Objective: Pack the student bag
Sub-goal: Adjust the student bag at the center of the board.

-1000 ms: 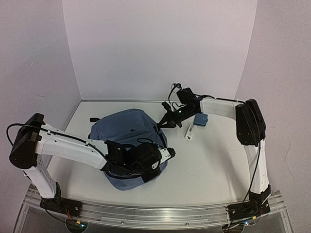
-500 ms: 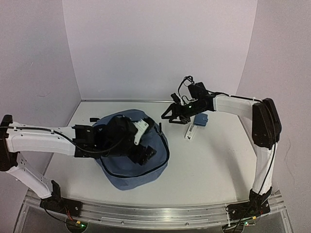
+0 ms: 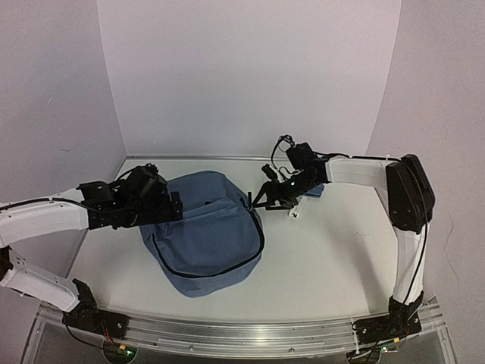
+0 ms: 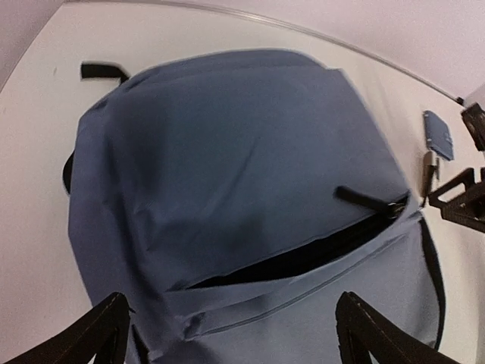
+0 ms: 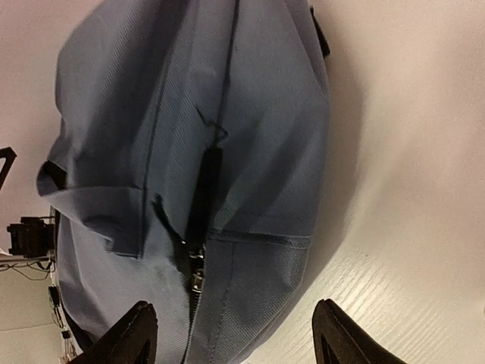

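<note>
Slate-blue fabric fills the middle of the table: the student bag lies flat there, its zip opening parted into a dark slit that looks too narrow to take anything yet. At the bag's left side hovers the left gripper, jaws spread wide with nothing between them, aimed over the slit as if to catch a lip of cloth. At the bag's far right edge the right gripper likewise stands open and empty, just above the zip pull, probably placed to draw it along. Beyond that arm, apart from the bag, a small blue flat thing, perhaps a book, and a slim white item lie on the table, presumably the load to be packed.
</note>
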`<state>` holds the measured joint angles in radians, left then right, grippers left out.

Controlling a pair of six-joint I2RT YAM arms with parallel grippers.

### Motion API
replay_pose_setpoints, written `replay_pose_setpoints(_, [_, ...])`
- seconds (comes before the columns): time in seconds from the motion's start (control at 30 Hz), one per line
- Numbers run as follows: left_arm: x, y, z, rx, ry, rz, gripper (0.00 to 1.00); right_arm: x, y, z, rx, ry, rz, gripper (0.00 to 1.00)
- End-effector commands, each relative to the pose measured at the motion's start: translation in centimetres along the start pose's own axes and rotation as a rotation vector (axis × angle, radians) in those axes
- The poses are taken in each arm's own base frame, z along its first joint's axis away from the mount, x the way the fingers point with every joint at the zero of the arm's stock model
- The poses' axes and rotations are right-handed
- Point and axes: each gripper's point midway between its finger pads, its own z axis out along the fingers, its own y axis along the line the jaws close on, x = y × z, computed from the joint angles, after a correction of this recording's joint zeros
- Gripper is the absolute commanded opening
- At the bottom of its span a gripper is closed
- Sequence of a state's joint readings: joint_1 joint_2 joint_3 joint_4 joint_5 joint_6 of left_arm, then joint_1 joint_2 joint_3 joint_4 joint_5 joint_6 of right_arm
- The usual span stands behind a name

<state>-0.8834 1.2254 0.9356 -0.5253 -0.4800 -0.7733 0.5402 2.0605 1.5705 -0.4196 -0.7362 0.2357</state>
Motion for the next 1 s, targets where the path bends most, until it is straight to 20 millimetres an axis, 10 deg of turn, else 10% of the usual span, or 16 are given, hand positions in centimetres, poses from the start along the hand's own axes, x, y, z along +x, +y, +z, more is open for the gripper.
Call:
replay_pose_setpoints(0.0, [2.3, 4.4, 0.7, -0.072, 0.027, -0.271, 0.96, 3.4, 1.2, 2.2, -0.045, 0.109, -0.028, 0.65])
replay_pose_setpoints(0.27, [3.7, 3.3, 4.9, 0.064, 0.095, -0.353, 0.82, 7.3, 2.4, 2.8, -0.113, 0.198, -0.012, 0.3])
replay_pose_setpoints(0.43, [1.4, 1.7, 8.3, 0.141, 0.108, -0.318, 0.62, 11.0, 6.4, 3.5, -0.178, 0.249, -0.094, 0.27])
replay_pose_setpoints(0.6, [-1.8, -0.1, 12.2, 0.187, 0.117, -0.245, 0.56, 13.8, 11.5, 5.9, -0.226, 0.29, -0.232, 0.36])
replay_pose_setpoints(0.73, [-5.1, 0.6, 14.5, 0.205, 0.114, -0.242, 0.63, 12.4, 15.0, 7.3, -0.279, 0.282, -0.259, 0.53])
replay_pose_setpoints(0.97, [-8.9, 1.6, 12.6, 0.18, 0.059, -0.149, 0.81, 7.0, 17.8, 1.7, -0.292, 0.107, -0.339, 0.73])
